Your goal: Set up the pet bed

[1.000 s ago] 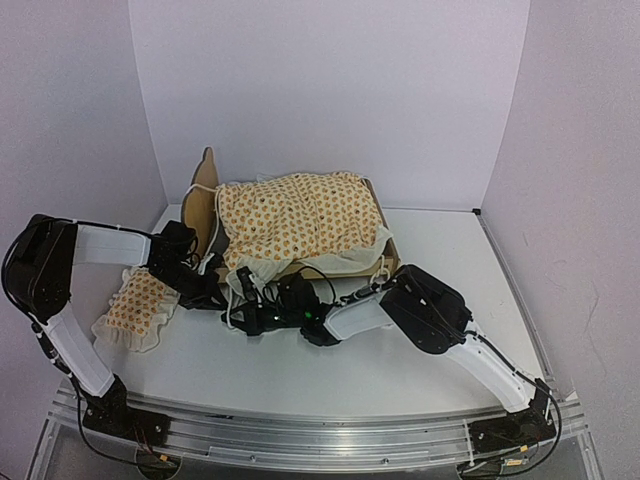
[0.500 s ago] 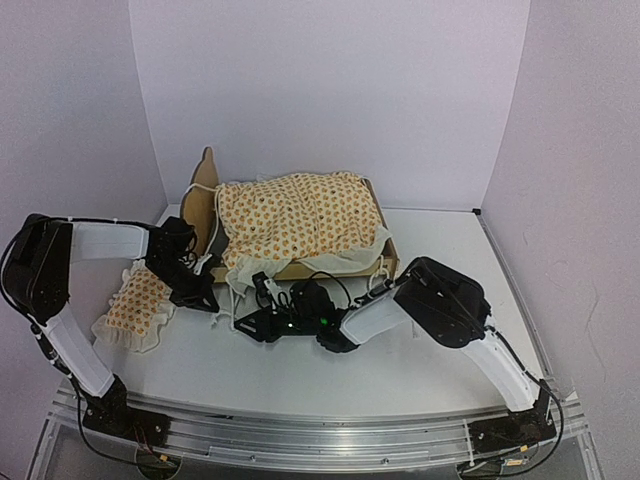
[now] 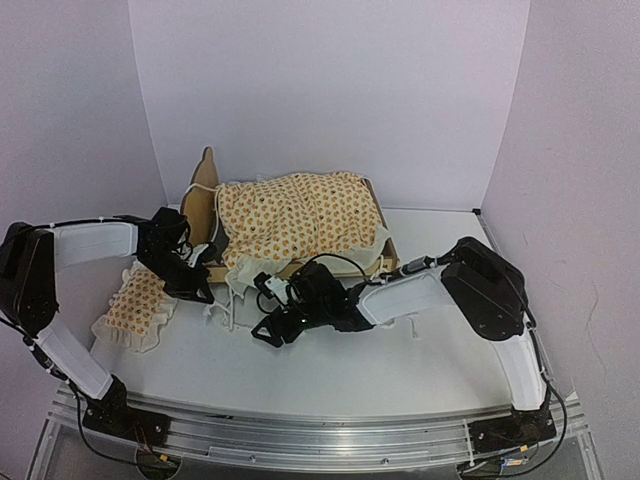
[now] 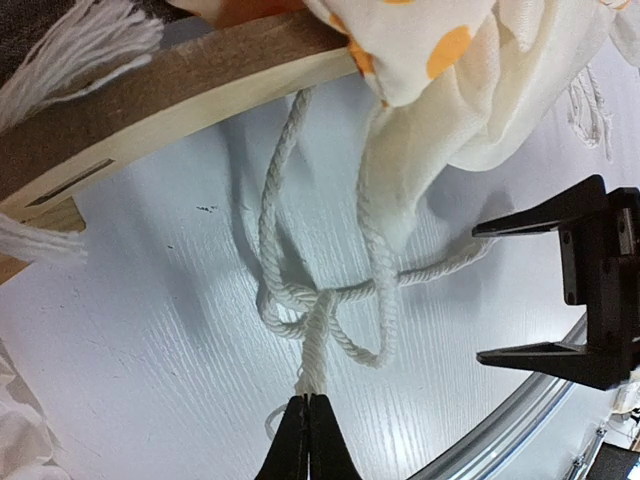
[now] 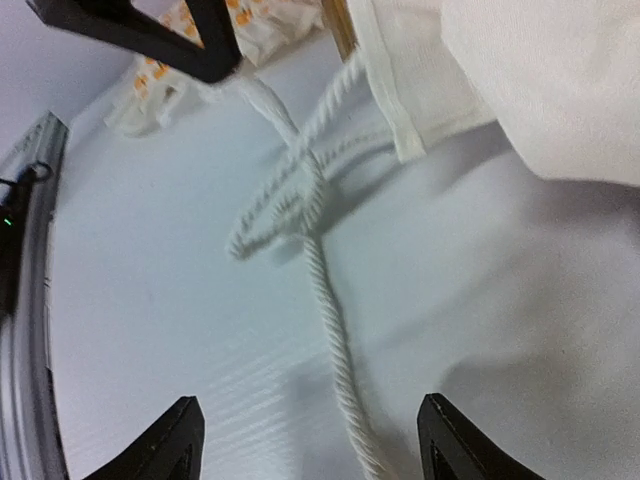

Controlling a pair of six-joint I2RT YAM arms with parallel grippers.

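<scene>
The left gripper [image 4: 306, 405] is pinching shut on the end of a knotted white cord [image 4: 312, 365] low in its wrist view. The right gripper [image 5: 310, 402] is hovering released, fingers spread wide over that cord. The pet bed [image 3: 205, 200] is sitting at upper centre.

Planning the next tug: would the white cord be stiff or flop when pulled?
Probably floppy: the cord lies in loose loops on the table. Its twisted strands likely grip well; the shut left gripper pinches it. A hard tug might drag the bedding it hangs from.
</scene>
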